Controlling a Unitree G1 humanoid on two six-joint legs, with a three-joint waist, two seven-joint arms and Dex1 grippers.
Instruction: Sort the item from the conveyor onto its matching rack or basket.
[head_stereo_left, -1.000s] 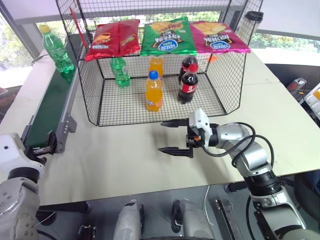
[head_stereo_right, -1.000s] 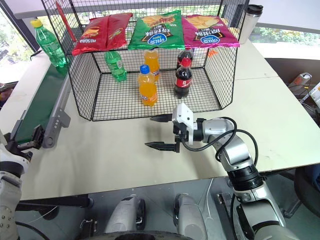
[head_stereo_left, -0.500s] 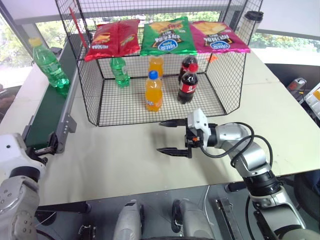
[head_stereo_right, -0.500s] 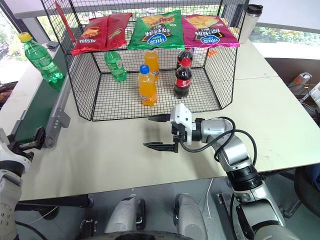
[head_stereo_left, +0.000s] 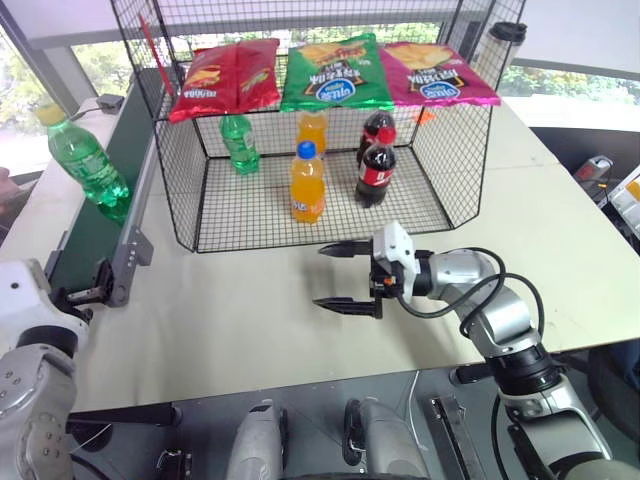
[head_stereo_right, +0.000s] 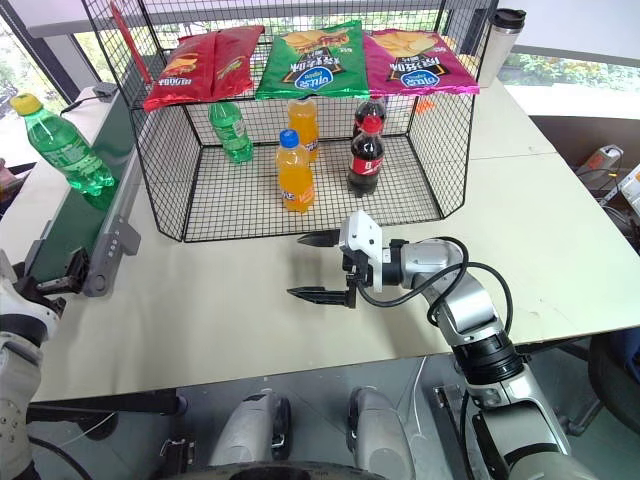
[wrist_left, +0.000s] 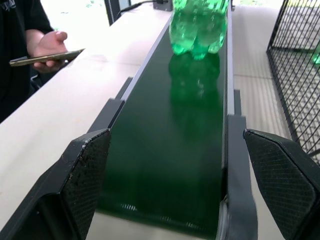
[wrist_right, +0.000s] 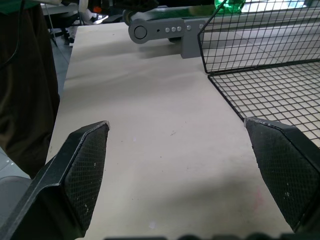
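Clear green soda bottle (head_stereo_right: 60, 150) with yellow cap, stood upright on dark green conveyor (head_stereo_right: 75, 215), at nine o'clock of black wire-mesh cage (head_stereo_right: 160, 190)

We see a pale beige counter (head_stereo_right: 250, 310) carrying everything. Three chip bags hang in a row up high: a red foil bag (head_stereo_right: 205, 62), a green foil bag (head_stereo_right: 312, 55) in the middle, and a magenta foil bag (head_stereo_right: 418, 60). Lower down stand an orange soda bottle with a blue cap (head_stereo_right: 291, 172), a second orange bottle (head_stereo_right: 304, 120) behind it, two dark cola bottles with red caps (head_stereo_right: 366, 148) close together, and a small green bottle without a yellow cap (head_stereo_right: 232, 130). A silver-white travel tumbler (head_stereo_right: 497, 38) stands at the far corner. A person's hand (wrist_left: 49, 44) holds a flat phone (wrist_left: 42, 57) beside the counter.
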